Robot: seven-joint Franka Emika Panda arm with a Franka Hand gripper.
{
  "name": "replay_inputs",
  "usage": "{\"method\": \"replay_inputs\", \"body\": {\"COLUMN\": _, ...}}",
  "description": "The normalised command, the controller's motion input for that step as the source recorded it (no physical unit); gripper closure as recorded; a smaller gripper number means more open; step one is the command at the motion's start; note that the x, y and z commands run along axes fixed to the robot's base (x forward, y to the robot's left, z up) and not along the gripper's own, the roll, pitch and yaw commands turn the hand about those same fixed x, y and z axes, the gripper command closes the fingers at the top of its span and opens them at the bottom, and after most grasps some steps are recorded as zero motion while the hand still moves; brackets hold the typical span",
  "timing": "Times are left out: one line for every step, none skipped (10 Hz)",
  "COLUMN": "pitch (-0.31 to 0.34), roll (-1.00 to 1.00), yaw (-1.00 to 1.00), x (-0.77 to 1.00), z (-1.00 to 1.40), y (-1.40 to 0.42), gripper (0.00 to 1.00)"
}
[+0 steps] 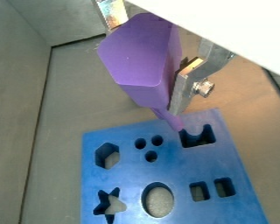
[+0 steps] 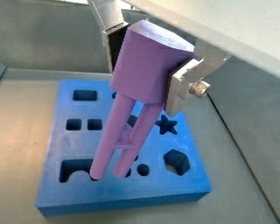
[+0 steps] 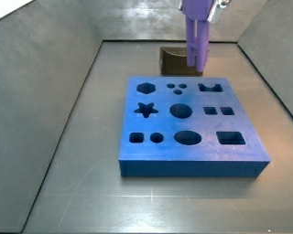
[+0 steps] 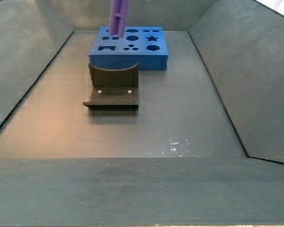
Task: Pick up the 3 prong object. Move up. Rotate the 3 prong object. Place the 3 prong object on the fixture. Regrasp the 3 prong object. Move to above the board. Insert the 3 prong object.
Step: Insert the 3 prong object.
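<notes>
Claw [image 2: 154, 54] grips 3 prong object [image 2: 133, 96]; upright, prongs down; over board [image 2: 60, 188]

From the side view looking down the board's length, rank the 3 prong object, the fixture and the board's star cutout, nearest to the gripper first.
Gripper at the top edge.
1. 3 prong object, held, hanging below.
2. Fixture, behind the prongs on the floor.
3. Star cutout, mid-board, toward the camera.

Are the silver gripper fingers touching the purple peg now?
Touching. In a wrist view the gripper above the blue board has a silver finger pressed flat against the side of the purple peg, with no gap visible.
</notes>
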Motion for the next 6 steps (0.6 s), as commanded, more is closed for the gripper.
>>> {"method": "replay_inputs", "body": {"pitch": -0.024, "roll": -0.26, "yaw": 0.00, "x": 0.04, "z": 0.00, "y": 0.09, "gripper": 1.00}}
{"method": "replay_inputs", "body": {"pitch": 0.000, "roll": -0.16, "yaw": 0.00, "x": -0.31, "z": -0.29, "y": -0.10, "gripper": 1.00}}
{"method": "replay_inputs", "body": {"pitch": 0.233, "roll": -0.28, "yaw": -0.05, "x": -0.38, "z": -0.41, "y": -0.29, "gripper": 1.00}}
{"method": "replay_inputs", "body": {"pitch": 0.349, "roll": -0.32, "yaw": -0.07, "x": -0.36, "z": -0.21, "y": -0.34, "gripper": 1.00}}
{"method": "replay_inputs", "body": {"pitch": 0.389, "roll": -0.39, "yaw": -0.13, "x": -0.27, "z": -0.06, "y": -0.23, "gripper": 1.00}}
{"method": "replay_inputs", "body": {"pitch": 0.413, "roll": -0.40, "yaw": -0.13, "x": -0.24, "z": 0.00, "y": -0.22, "gripper": 1.00}}
